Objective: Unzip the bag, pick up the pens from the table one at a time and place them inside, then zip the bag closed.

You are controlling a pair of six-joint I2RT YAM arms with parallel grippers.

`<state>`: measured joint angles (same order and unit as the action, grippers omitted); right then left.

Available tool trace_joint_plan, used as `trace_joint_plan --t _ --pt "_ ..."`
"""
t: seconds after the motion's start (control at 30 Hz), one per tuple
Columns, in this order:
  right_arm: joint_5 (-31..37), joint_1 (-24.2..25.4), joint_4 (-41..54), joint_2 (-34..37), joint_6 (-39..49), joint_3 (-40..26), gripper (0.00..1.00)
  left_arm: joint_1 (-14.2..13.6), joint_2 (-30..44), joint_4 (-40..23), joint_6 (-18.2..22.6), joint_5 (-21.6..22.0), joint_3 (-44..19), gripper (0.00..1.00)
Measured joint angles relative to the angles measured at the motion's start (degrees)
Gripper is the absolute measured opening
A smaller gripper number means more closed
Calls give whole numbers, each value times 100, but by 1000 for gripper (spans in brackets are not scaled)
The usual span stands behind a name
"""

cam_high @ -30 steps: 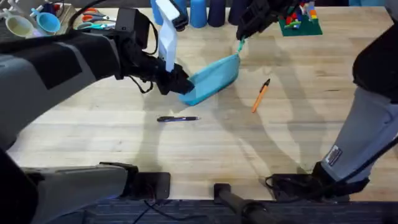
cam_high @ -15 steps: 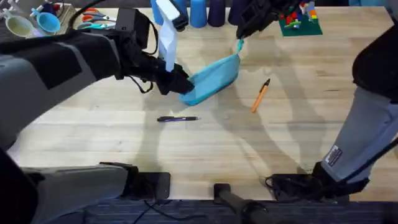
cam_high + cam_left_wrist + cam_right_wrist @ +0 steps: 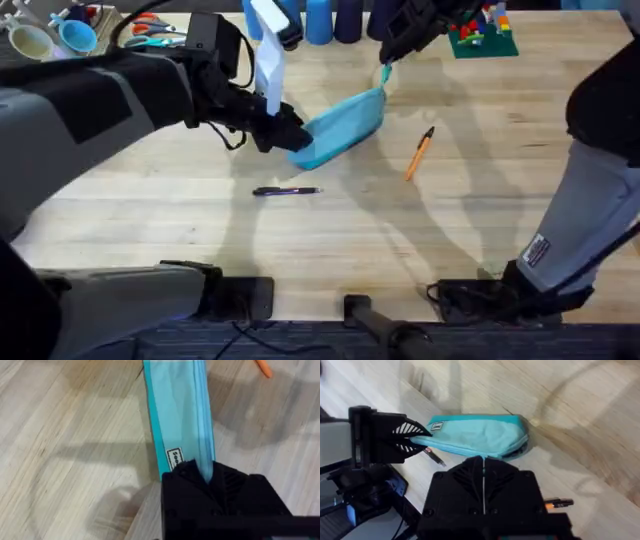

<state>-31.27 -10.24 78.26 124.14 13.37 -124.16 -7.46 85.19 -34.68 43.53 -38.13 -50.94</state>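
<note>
Left claw (image 3: 285, 135) pinches bag (image 3: 345, 122) end | right claw (image 3: 387, 62) (raised) grips pull

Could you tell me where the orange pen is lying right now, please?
In the overhead view, the orange pen lies on the table, just right of the bag and apart from it.

Even, fairly bright light falls on the table (image 3: 330, 235) from above, and the pale wood shows no harsh glare. Soft grey shadows of the 2 arms spread across the planks — one broad patch lies near the orange pen (image 3: 419, 153), another to the left of the bag (image 3: 343, 125). The left arm, close under the overhead camera, looks large and blurred. In the left wrist view the black fingers (image 3: 186, 495) are dark and soft-edged — little detail shows on them.
</note>
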Motion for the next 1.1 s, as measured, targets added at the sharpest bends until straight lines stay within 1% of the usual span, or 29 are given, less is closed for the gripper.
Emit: trace_joint_plan --t 0.47,0.87,1.1 --pt "5 -458 -2 -1 20 -24 31 0 0 0 0 2 0 42" --pt "26 -1169 -2 -2 39 -26 32 0 0 0 0 2 0 42" --pt "42 -1473 -4 -2 39 -29 32 0 0 -2 0 2 0 42"
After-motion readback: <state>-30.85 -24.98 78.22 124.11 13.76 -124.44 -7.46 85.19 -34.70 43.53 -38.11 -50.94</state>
